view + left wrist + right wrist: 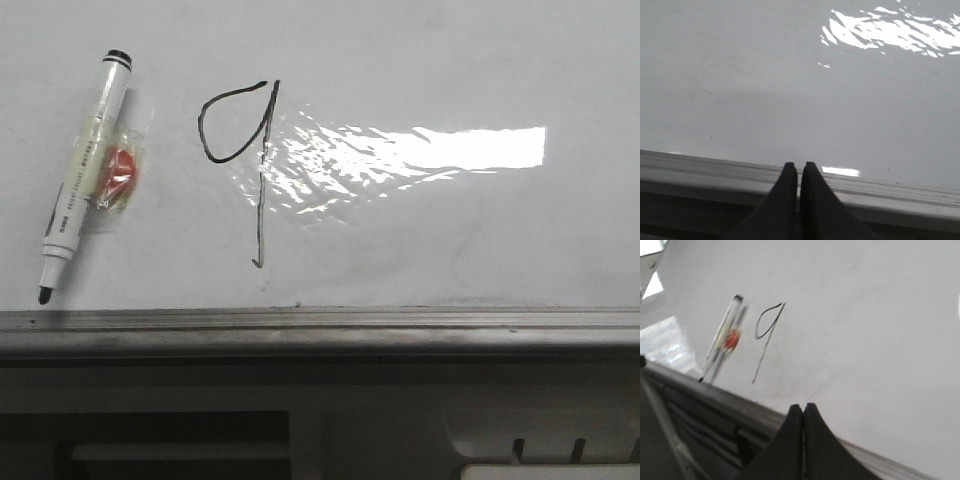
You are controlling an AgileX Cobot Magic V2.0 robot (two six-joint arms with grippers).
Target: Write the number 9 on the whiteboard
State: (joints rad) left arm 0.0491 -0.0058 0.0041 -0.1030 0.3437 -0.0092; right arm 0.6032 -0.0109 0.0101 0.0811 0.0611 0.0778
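A black hand-drawn number 9 [258, 170] stands on the whiteboard [450, 240], with an open loop and a long stem ending in a small hook. It also shows in the right wrist view [765, 335]. A white marker [85, 170] with its black tip bare lies on the board left of the figure, over a small clear wrapper with a red thing [120, 172] inside. My left gripper [799, 166] is shut and empty over the board's grey rail [715, 170]. My right gripper [803, 407] is shut and empty near the rail. Neither gripper shows in the front view.
A bright glare patch [440, 148] lies on the board right of the figure. The grey metal rail [320, 322] runs along the board's near edge, with dark frame parts [180, 440] below it.
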